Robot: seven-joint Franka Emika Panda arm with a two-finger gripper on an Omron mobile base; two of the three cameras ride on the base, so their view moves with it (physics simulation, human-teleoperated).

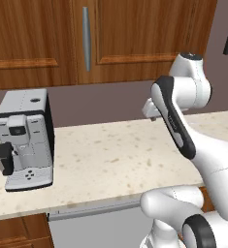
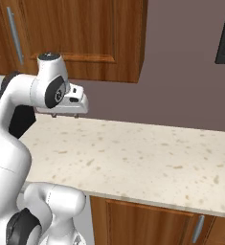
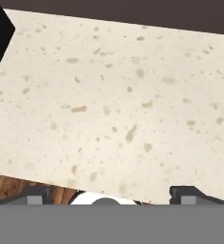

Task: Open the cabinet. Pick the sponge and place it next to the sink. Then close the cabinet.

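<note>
Looking over the arm from the left base view, I see the reddish-brown wooden wall cabinet (image 1: 135, 34) shut above the speckled cream stone counter (image 1: 110, 160), its recessed-panel door carrying a long vertical silver bar handle (image 1: 86, 38) that hangs well above and to the left of my hand (image 1: 151, 110). The hand sits level over the counter with nothing in it; in the hand view its two dark fingertips (image 3: 189, 194) stand wide apart at the bottom corners with only the counter's edge, some brown wood and a white and grey rounded part between them, so I read it as fully spread and empty. The yellowish-olive sponge I cannot locate, and with the door closed I judge it sits inside the cabinet. The door comes first: I expect it to be stiff, fairly heavy and hinged, so it will swing on an arc, not pull straight out. I would take the handle around its middle or lower part, closing the fingers across the thin bar from either side; the metal looks smooth and could slip if I hook it loosely. The sponge should be light and soft, yielding under the fingers, so a gentle pinch across its short sides ought to do, though being flat it may need the fingertips brought low against the shelf. A grey and black coffee machine (image 1: 24, 138) stands on the counter at the left, under the neighbouring door, and I would keep the elbow away from it while reaching up.
</note>
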